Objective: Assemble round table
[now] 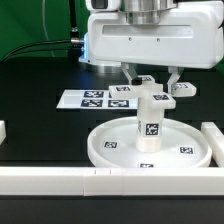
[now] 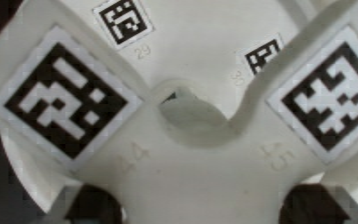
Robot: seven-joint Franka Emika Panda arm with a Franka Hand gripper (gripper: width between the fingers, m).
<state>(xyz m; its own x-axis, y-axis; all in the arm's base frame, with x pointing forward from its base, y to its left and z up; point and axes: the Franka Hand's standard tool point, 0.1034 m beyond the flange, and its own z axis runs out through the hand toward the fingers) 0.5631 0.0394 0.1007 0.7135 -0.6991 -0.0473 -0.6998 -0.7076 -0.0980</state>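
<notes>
The short thick cylinder [image 1: 149, 124] stands upright at the centre of the large round rimmed disc [image 1: 112, 146]. Directly above it, the jaws pinch the flat cross-shaped piece [image 2: 185, 110], level over the cylinder's top.

A black surface [image 1: 40, 125] fills most of the scene, with a green backdrop [image 1: 30, 22] hanging at the far side (dark cables trail across it). Long white border bars [image 1: 45, 181] edge the near side, and the marker board [image 1: 95, 99] lies flat farther back.
</notes>
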